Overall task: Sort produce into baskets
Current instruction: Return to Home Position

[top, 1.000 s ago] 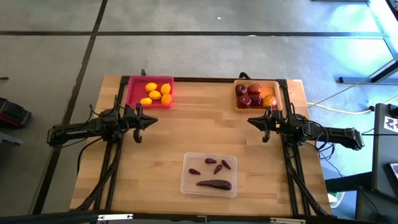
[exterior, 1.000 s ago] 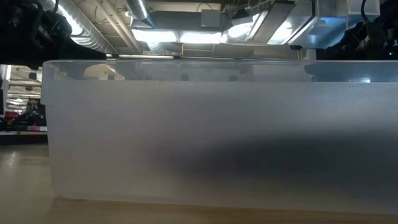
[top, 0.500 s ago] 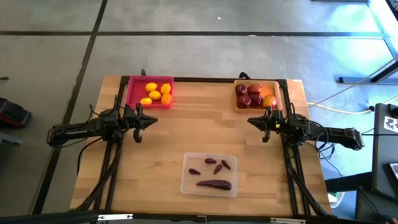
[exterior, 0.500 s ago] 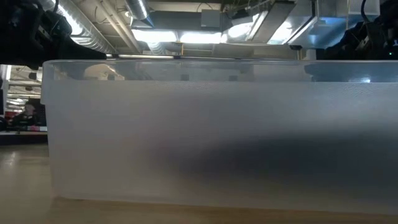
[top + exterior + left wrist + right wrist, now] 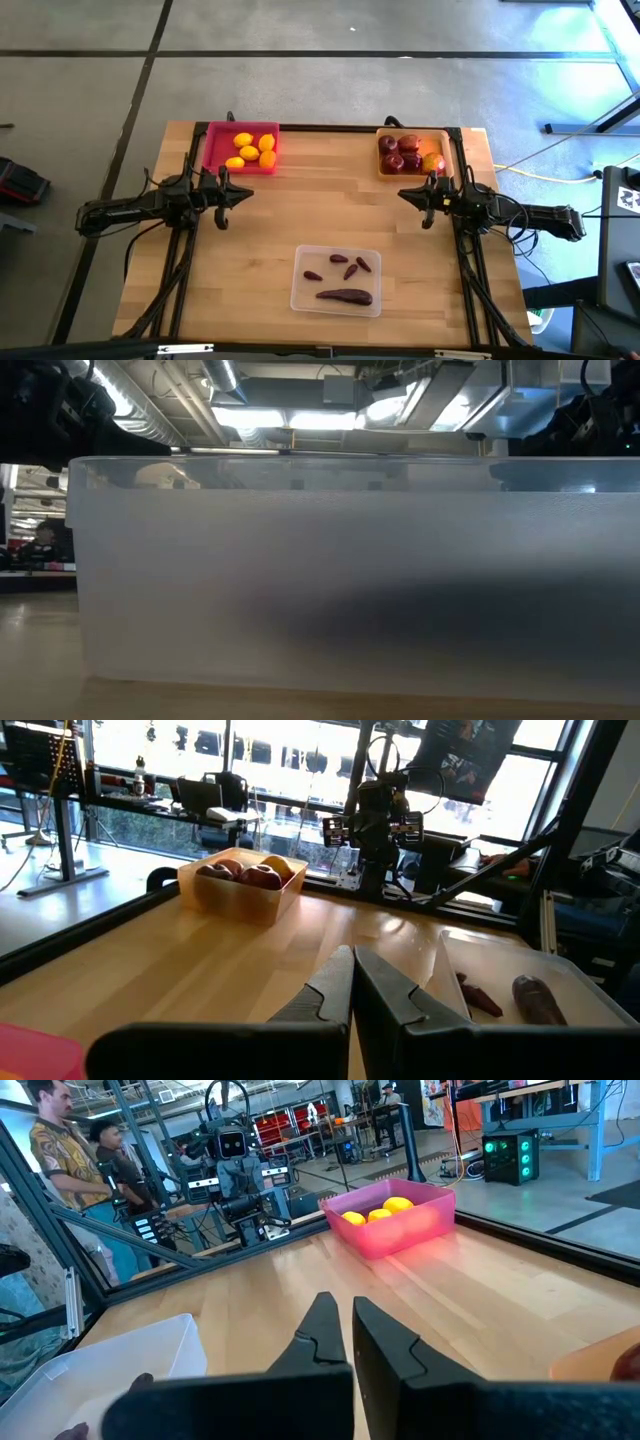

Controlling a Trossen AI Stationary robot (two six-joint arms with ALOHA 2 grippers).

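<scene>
Stillness since 1 s ago — left gripper (image 5: 238, 196) and right gripper (image 5: 408, 196) hover above the table (image 5: 300, 215), jaws pressed together.

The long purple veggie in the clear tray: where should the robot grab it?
Probably grab the long purple veggie around its middle, straight down from above, fingers across its width. It lies flat in the clear tray, apart from the small pods.

Yellow lemon-like fruits (image 5: 252, 150) lay in the pink tray (image 5: 214, 148) at one tabletop (image 5: 300, 210) corner, dark red round fruits (image 5: 402, 152) in the orange tray (image 5: 447, 145) opposite, and purple pods (image 5: 345, 268), one long, in the clear tray (image 5: 308, 298).
</scene>
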